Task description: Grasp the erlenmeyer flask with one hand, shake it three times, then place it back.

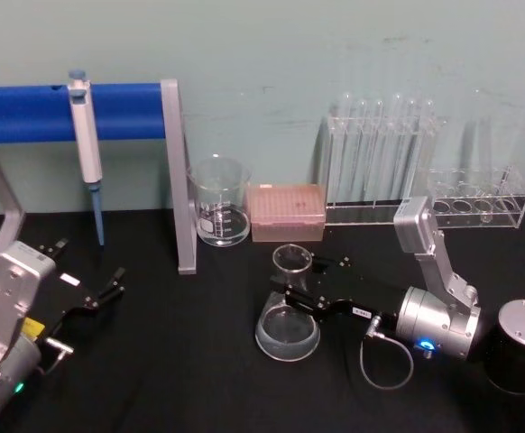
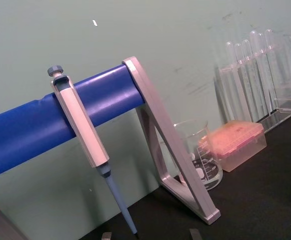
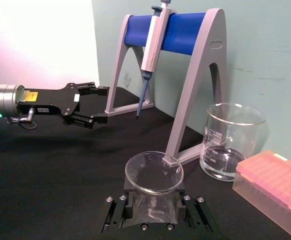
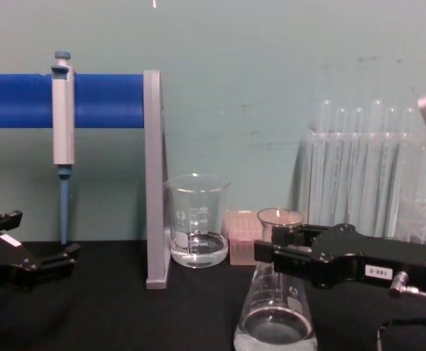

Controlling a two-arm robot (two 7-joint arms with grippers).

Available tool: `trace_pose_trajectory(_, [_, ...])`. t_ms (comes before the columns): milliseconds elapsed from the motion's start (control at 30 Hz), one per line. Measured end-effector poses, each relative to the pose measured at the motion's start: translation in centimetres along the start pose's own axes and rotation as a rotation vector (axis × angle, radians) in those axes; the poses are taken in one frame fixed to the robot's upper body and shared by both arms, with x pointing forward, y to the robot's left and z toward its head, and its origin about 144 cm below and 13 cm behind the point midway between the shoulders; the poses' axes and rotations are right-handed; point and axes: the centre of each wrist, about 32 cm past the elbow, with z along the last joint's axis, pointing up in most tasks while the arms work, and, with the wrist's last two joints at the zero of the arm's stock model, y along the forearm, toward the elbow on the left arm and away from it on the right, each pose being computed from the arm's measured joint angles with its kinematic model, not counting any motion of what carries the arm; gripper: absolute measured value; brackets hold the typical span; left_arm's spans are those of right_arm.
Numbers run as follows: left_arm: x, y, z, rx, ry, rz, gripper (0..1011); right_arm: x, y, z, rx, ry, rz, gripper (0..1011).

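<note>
At the near left, the left gripper (image 1: pixel 96 293) rests on the matte black table (image 1: pixel 199 361), fingers spread apart, idle. Behind it a grey stand (image 1: pixel 177 180) with a smooth blue bar carries a hanging pipette (image 1: pixel 84 135). Next come a thin-walled cylindrical glass beaker (image 1: pixel 218 212) and a pink plastic box (image 1: pixel 286 213). Just nearer stands the erlenmeyer flask (image 1: pixel 288 334): a clear cone with a wide base on the table and the right gripper (image 1: pixel 296 296) clamped on its neck. That slick neck could slip during shaking, its liquid could slosh out of the open rim, or a wide swing could strike the beaker. Tall test tubes (image 1: pixel 384 153) stand far right.
</note>
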Motion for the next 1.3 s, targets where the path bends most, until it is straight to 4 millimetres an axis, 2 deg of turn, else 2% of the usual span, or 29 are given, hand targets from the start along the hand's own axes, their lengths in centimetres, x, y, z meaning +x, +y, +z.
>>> trace_pose_trajectory(500, [0.0,0.0,0.0,0.000,0.000,0.000,1001,-0.5,-0.5,0.4,0.026,0.030,-0.073,450])
trace_pose_trajectory(933, [0.0,0.0,0.0,0.000,0.000,0.000,1001,-1.5,-1.2,2.2,0.080,-0.033,-0.252,450])
trace_pose_trajectory(1300, [0.0,0.0,0.0,0.000,0.000,0.000,1001,-2.2,-2.3,3.8,0.151,-0.016,-0.371,450])
